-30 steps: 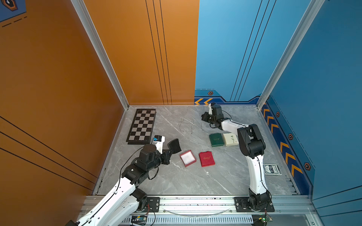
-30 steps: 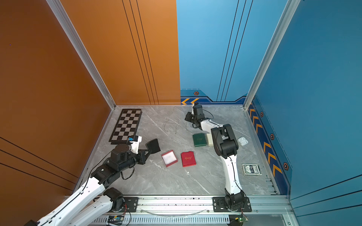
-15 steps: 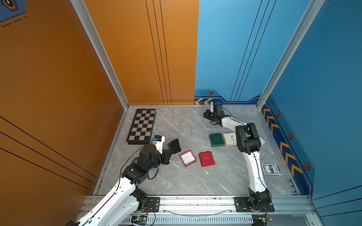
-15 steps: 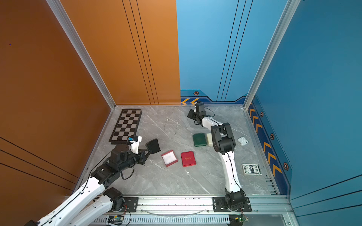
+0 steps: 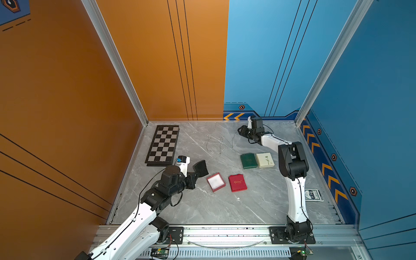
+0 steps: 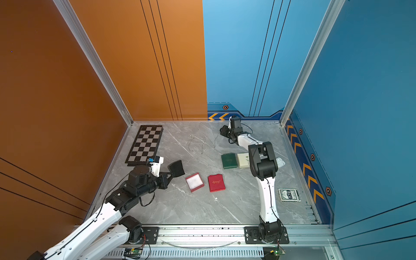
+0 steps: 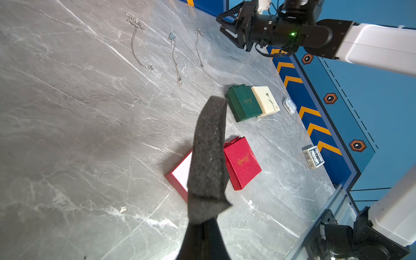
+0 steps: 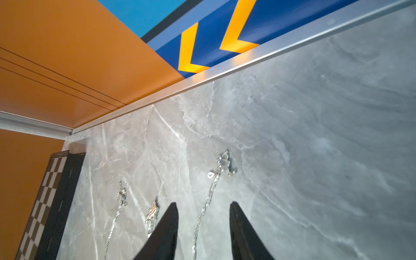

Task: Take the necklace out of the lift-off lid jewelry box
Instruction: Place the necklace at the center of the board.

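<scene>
**Right claw releasing the necklace at the back of the table**

Right gripper (image 8: 203,203) is standing with its jaws apart and gripping nothing. The necklace (image 8: 221,167) is lying flat on the marble tabletop (image 5: 202,209), its chain running between the two fingers and its pendant just ahead of them.

A middle necklace (image 5: 220,146) and a far necklace (image 5: 209,144) are lying in a row beside it, toward the chessboard (image 5: 164,145).

Left gripper (image 5: 195,173) is clamping a black foam pad (image 5: 200,167) and holding it clear of the table, near the open red box base (image 5: 210,185). The base's white floor is showing bare. The red lid (image 5: 237,182) is lying just beside the base.

Step in hand, as I judge it: the set-down is finishing, with the necklace out of the box and resting on the marble.

The next move is probably calling for the right arm to lift off without a finger snagging the chain, and for the left arm to put the pad down.

Against the earlier frames: a second back the right jaws were together. Half a second back a thin line, seemingly the chain, was hanging under that claw. Now the jaws are parting and the chain is lying down. The left arm, pad and boxes are showing no shift.
</scene>
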### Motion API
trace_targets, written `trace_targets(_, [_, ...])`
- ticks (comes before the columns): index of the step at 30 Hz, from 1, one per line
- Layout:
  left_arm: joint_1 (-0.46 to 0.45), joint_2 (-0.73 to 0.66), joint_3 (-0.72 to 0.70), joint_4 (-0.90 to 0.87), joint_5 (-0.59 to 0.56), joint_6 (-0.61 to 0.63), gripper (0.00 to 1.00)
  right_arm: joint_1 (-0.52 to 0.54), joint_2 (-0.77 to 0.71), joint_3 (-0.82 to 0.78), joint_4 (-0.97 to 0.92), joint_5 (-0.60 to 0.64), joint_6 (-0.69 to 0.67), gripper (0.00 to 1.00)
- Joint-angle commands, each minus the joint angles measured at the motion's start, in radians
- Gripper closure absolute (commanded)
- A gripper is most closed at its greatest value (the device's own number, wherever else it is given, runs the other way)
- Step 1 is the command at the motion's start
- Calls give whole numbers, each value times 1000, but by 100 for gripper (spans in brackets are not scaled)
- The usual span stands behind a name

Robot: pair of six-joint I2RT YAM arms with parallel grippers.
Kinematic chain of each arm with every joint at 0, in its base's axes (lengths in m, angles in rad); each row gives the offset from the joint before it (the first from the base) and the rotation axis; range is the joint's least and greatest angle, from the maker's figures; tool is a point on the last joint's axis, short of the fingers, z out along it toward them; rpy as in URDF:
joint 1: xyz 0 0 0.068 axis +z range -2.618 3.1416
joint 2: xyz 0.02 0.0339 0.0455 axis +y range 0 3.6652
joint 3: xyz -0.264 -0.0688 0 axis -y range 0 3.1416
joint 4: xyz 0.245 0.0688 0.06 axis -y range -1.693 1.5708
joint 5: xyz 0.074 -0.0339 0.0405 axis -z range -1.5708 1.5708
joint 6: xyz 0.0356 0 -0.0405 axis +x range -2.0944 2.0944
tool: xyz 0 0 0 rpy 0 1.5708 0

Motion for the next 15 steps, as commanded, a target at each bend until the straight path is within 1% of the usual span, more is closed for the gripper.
trace_targets(1, [-3, 20, 18, 50, 14, -13, 100, 13, -170, -108, 20, -75, -12, 58])
trace_targets(4, [-13, 58, 17, 93, 17, -20, 100, 44, -292, -219, 8, -134, -10, 55])
trace_targets(8, [-26, 116, 6, 183, 25, -44, 100, 105, -423, -370, 54, -210, 19, 50])
trace_targets(12, [-38, 184, -5, 280, 34, -73, 100, 174, -523, -543, 222, -293, 119, 40])
trace_targets(15, [-55, 225, -7, 332, 37, -90, 100, 224, -571, -628, 297, -327, 166, 36])
